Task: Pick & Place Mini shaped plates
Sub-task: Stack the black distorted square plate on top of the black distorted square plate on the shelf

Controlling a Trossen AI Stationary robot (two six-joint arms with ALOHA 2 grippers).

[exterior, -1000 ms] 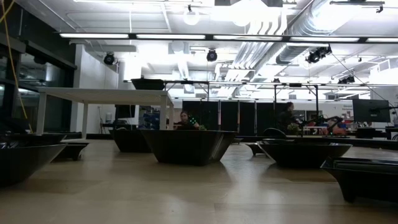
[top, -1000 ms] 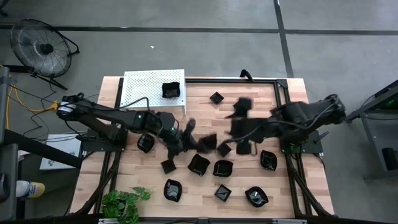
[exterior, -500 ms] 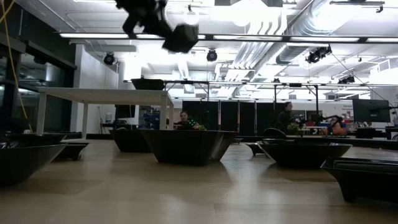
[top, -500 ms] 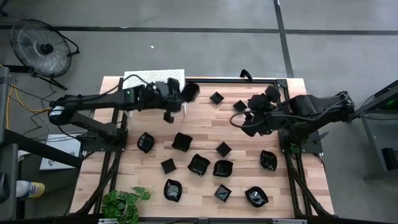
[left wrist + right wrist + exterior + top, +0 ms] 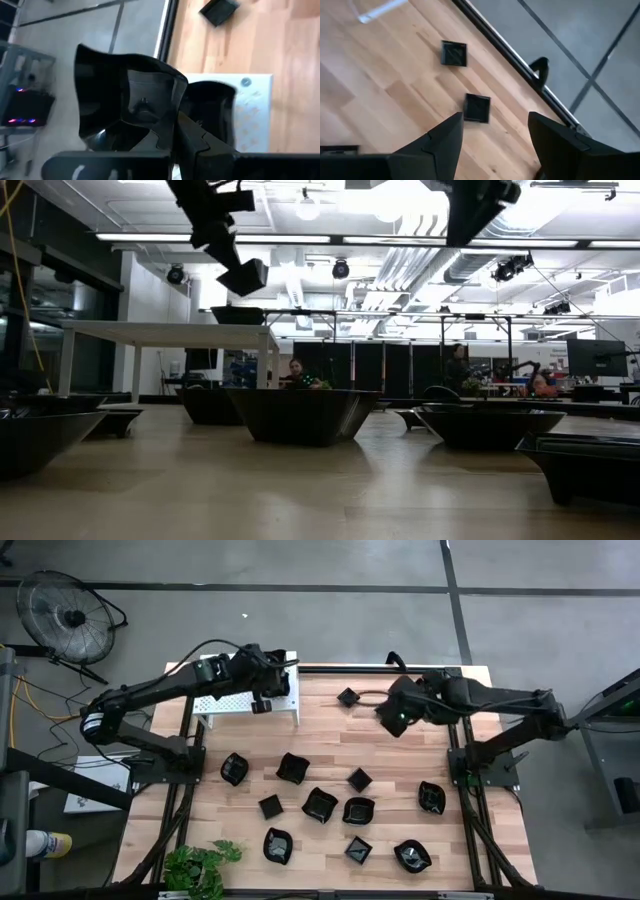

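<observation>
High view: left gripper [image 5: 268, 683] upper left over white shelf [image 5: 225, 690], jaws clamped on black mini plate [image 5: 125, 102]. Placing step; next lower, release beside plate there. Right gripper [image 5: 395, 718] upper centre-right, jaws wide, empty. Remaining plates [image 5: 320, 804] lower centre of desk [image 5: 330, 740].

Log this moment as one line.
left end effector: shut on plate, over shelf | right end effector: open, empty, above far table | other plates: on table
</observation>
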